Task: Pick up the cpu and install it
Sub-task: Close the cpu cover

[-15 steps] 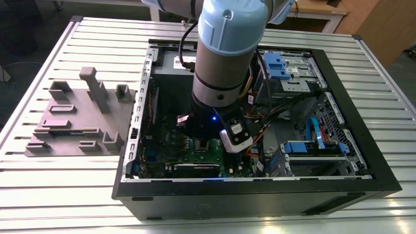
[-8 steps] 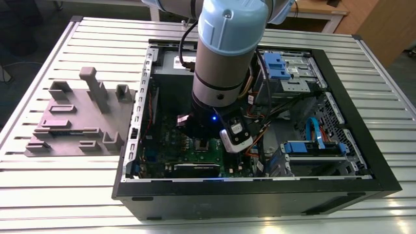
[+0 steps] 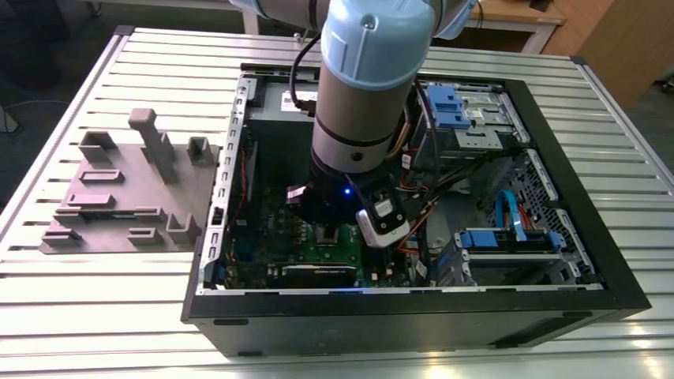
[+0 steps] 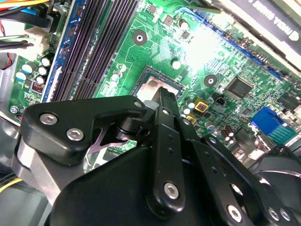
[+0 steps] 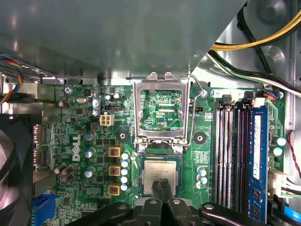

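Reaching straight down into an open desktop computer case [image 3: 589, 260], a single robot arm [image 3: 364, 95] works over the green motherboard [image 5: 75, 141]. The case lies on its side on a slatted metal table [image 3: 106, 316]. In the exterior view the wrist enters near the middle of the case, toward the nearer wall, and a grey moulded parts holder [image 3: 126, 197] sits right beside it on the table at the exterior view's left. The cpu [image 5: 161, 172], a small square chip with a shiny silver top, lies flat in its socket on the motherboard, squared to the socket walls. It already appears seated. The gripper [image 5: 161, 184] hangs directly over it, with its two slim black fingertips [image 5: 157, 187] drawn close together and nothing held between them. They overlap the edge of the chip nearest the gripper body, pointing in toward its centre. Whether the tips rest on the metal lid or float just above it cannot be told. Being square, the chip has no long axis to align with. The relation that matters is vertical, with the chip straight beneath the fingertips. The metal load frame [image 5: 137, 110] stands hinged open just beside the socket, on the side away from the fingers, not yet lowered. Black memory slots [image 5: 230, 150] run alongside, near the socket.
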Robot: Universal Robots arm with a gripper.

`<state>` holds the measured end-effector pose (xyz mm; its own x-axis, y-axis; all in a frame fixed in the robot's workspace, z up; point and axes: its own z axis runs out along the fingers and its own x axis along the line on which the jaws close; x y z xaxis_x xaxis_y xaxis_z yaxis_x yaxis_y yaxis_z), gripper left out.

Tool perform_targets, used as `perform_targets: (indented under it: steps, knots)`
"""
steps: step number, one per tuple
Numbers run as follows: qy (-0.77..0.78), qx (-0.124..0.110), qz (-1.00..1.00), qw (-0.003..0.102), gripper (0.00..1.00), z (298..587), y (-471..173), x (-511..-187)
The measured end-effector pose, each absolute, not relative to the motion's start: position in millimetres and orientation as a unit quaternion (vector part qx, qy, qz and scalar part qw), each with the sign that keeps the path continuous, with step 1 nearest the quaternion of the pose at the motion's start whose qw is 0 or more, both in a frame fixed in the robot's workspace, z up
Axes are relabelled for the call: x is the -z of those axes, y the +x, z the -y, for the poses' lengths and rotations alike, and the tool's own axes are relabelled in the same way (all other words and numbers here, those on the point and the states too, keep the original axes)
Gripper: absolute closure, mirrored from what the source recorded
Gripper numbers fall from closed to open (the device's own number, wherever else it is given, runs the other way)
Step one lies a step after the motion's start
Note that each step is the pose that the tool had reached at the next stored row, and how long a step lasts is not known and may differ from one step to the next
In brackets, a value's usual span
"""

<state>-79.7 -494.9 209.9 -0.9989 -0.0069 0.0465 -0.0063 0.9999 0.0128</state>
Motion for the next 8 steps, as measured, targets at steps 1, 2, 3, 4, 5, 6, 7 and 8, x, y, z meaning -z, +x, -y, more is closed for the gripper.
perform_targets:
  steps: [1,2,3,4,5,6,7,8]
  knots:
    - [0.003,0.006,1.0,0.023,0.89,495,-80,-211]
    - [0.003,0.006,1.0,0.023,0.89,495,-80,-212]
    - [0.003,0.006,1.0,0.023,0.89,495,-80,-215]
    - [0.003,0.006,1.0,0.023,0.89,495,-80,-218]
    - [0.003,0.006,1.0,0.023,0.89,495,-80,-222]
    - [0.003,0.006,1.0,0.023,0.89,495,-80,-225]
    - [0.003,0.006,1.0,0.023,0.89,495,-80,-228]
    - [0.003,0.006,1.0,0.023,0.89,495,-80,-230]
